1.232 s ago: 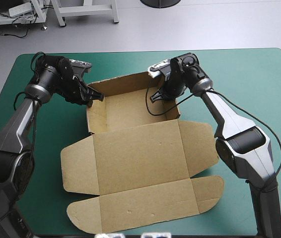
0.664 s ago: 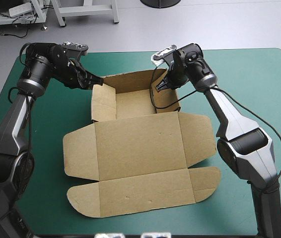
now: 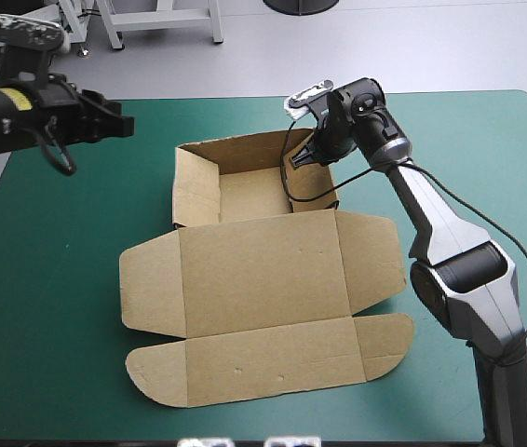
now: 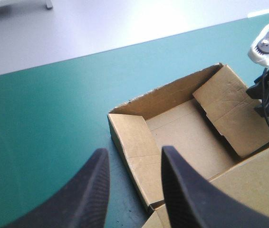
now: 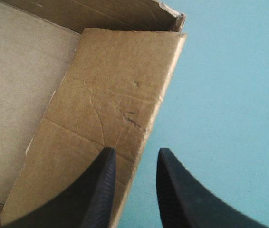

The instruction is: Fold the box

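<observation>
Box (image 3: pixel 259 279) sat centre frame, tray half-formed, lid flat. Left gripper (image 3: pixel 124 124) upper left, parted, empty. Right gripper (image 5: pixel 134 153) parted astride right wall (image 5: pixel 101 95). Risk: unheld wall could sag inward.

Most of the box (image 5: pixel 101 118) beyond the right wrist view's edges.

High: overhead, whole table (image 3: pixel 487 130). Left wrist: oblique, farther. Right wrist: close. Shared: box (image 3: pixel 245 279).
</observation>
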You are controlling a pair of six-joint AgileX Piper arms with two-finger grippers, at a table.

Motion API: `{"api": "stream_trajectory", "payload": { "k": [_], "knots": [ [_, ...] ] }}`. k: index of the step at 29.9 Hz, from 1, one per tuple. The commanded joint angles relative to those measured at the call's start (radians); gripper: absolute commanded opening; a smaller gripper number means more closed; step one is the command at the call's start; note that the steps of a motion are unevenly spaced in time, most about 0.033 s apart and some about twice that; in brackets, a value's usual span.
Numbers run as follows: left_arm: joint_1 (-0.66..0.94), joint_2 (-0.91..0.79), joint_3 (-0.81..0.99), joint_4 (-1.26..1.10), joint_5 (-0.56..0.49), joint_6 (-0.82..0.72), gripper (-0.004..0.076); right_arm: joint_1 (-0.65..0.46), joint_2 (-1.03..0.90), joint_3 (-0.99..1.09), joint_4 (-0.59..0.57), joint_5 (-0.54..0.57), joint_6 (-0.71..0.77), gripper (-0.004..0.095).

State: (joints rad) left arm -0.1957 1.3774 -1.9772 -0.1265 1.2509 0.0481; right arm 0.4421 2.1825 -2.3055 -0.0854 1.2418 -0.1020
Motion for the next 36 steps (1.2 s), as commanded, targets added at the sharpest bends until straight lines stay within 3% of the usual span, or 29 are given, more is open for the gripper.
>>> {"api": "stream_trajectory", "payload": {
  "k": [1, 15, 31, 34, 36],
  "knots": [
    [0.002, -0.137, 0.028, 0.036, 0.032, 0.005, 0.0261, -0.011, -0.095, -0.033, -0.006, 0.008, 0.005, 0.0284],
    [0.002, -0.485, 0.418, 0.225, 0.032, 0.005, 0.0262, -0.030, -0.093, -0.031, 0.056, 0.008, 0.010, 0.0283],
    [0.002, -0.522, 0.446, 0.268, 0.032, 0.005, 0.0262, -0.030, 0.012, -0.031, 0.073, 0.008, 0.010, 0.0281],
    [0.002, -0.522, 0.446, 0.268, 0.032, 0.005, 0.0262, -0.030, 0.029, -0.031, 0.092, 0.008, 0.010, 0.0225],
    [0.002, -0.522, 0.446, 0.268, 0.032, 0.005, 0.0262, -0.030, 0.031, -0.031, 0.103, 0.008, 0.010, 0.0108]
  ]
}}
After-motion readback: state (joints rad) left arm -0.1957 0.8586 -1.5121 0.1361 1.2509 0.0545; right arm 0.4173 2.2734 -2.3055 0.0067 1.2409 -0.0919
